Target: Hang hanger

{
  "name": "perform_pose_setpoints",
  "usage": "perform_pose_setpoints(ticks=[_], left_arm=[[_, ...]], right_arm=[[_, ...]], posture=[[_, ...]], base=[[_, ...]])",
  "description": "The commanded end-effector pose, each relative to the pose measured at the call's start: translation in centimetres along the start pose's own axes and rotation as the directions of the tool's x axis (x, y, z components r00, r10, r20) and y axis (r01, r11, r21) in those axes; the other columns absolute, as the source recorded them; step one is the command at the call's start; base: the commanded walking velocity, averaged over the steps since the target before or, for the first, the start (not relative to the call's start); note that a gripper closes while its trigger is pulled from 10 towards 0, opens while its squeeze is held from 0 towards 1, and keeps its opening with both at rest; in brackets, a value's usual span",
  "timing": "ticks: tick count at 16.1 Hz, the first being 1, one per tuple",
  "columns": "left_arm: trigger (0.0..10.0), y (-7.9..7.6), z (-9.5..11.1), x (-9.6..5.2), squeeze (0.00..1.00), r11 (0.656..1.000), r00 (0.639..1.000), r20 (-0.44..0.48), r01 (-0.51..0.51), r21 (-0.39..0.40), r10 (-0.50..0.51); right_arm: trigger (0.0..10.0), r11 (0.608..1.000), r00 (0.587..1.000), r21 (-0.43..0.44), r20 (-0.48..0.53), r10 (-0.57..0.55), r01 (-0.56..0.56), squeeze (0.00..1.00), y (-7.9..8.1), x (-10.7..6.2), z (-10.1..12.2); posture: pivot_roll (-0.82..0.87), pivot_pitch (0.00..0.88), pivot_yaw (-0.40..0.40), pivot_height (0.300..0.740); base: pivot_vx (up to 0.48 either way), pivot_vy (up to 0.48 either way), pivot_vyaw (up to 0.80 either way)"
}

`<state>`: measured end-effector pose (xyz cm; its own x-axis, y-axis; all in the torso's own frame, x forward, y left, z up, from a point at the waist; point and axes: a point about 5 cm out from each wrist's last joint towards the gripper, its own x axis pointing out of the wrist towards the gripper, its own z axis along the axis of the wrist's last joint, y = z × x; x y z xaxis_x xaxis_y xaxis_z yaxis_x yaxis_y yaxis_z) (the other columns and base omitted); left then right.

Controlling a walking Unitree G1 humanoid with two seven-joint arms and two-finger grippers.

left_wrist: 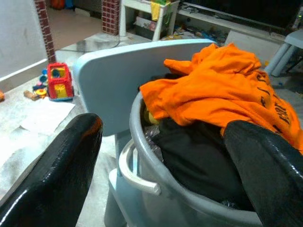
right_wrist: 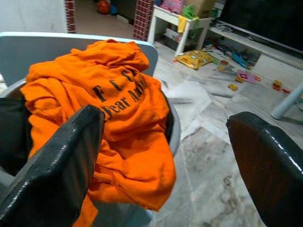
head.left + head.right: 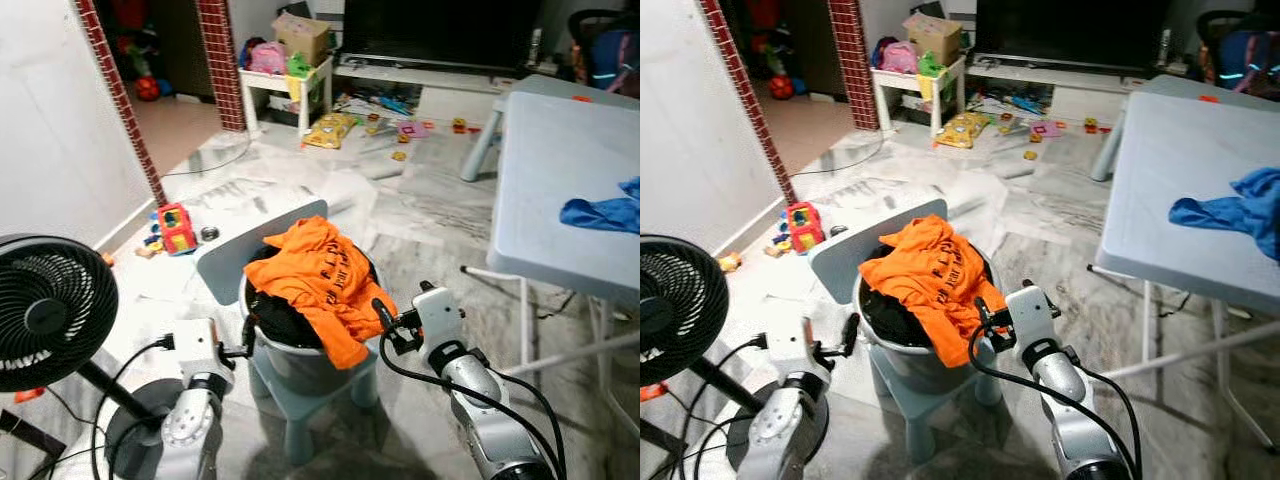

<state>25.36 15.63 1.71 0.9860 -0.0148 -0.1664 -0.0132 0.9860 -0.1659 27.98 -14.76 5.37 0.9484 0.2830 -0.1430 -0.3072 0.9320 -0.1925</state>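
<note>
- A grey bucket (image 3: 300, 365) stood on a small pale-blue chair (image 3: 255, 245), heaped with dark clothes.
- An orange shirt (image 3: 320, 280) lay on top of the heap, one part drooping over the bucket's rim on the robot's right side.
- The left pincer (image 3: 247, 338) hovered just beside the bucket's left rim, its fingers (image 1: 52, 179) set wide apart and holding nothing.
- The right pincer (image 3: 383, 318) was close to the drooping edge of the shirt, its fingers (image 2: 57, 161) likewise spread apart and empty.
- No hanger could be made out among the clothes.
- A black fan (image 3: 50, 310) stood on the floor to the robot's left.
- A white tabletop (image 3: 560, 190) at the right carried a blue cloth (image 3: 605, 212).
- Toys (image 3: 175, 228) lay scattered on the marble floor (image 3: 420, 230) farther back.
</note>
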Motion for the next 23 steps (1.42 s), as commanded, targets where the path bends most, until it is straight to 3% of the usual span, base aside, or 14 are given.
perform_pose_setpoints(ticks=[1,14,23], left_arm=[[10.0,-0.17,0.47,0.16,0.0,1.0,1.0,0.019,0.014,-0.001,-0.014],[10.0,-0.7,0.55,0.01,0.0,0.998,0.998,0.02,0.06,-0.003,-0.06],[10.0,-0.15,0.32,0.12,0.0,1.0,1.0,-0.011,0.017,-0.001,-0.017]], right_arm=[[10.0,1.0,1.0,0.0,0.009,-0.005,0.005,0.0,-0.19,0.21,0.25],[10.0,1.0,1.0,-0.011,0.008,-0.004,0.004,0.0,0.03,0.16,0.04],[10.0,1.0,1.0,-0.022,-0.004,0.003,-0.003,0.0,0.02,-0.19,-0.36]], posture=[[-0.08,0.0,0.023,0.74],[-0.08,0.0,0.032,0.74],[-0.08,0.0,0.029,0.74]], base=[[0.0,0.0,0.0],[0.332,0.0,0.0],[0.0,0.0,0.0]])
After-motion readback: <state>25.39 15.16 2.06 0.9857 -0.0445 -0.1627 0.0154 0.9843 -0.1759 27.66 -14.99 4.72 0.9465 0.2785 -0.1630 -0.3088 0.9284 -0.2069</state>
